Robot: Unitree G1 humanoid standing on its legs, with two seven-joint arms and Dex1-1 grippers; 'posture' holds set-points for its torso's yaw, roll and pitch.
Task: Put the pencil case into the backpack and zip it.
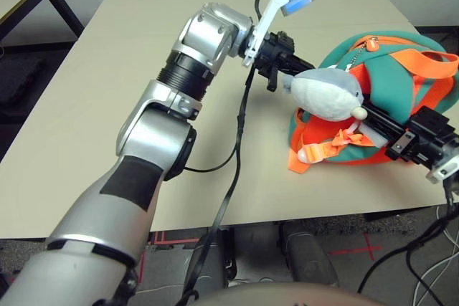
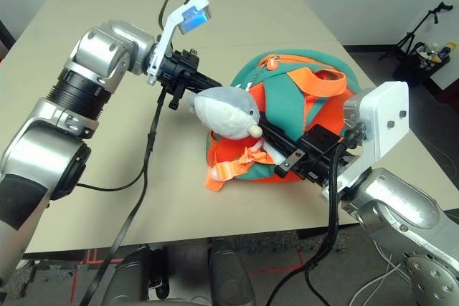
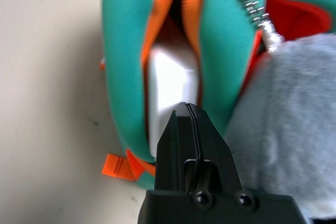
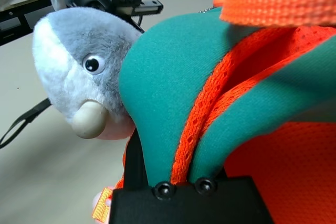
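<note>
The flat white rounded pencil case point(image 3: 170, 95) stands on end inside the teal-and-orange dome backpack point(image 2: 287, 84), visible through its unzipped slit. The left hand point(image 3: 188, 109), shut and empty, sits directly before it. The right hand point(image 2: 269, 132), nearly shut, pinches the backpack.

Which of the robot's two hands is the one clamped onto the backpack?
The right gripper: its black fingers pinch the teal edge of the backpack beside the plush fish. The left gripper is shut with nothing between its fingers, pointing at the open zipper slot.
</note>
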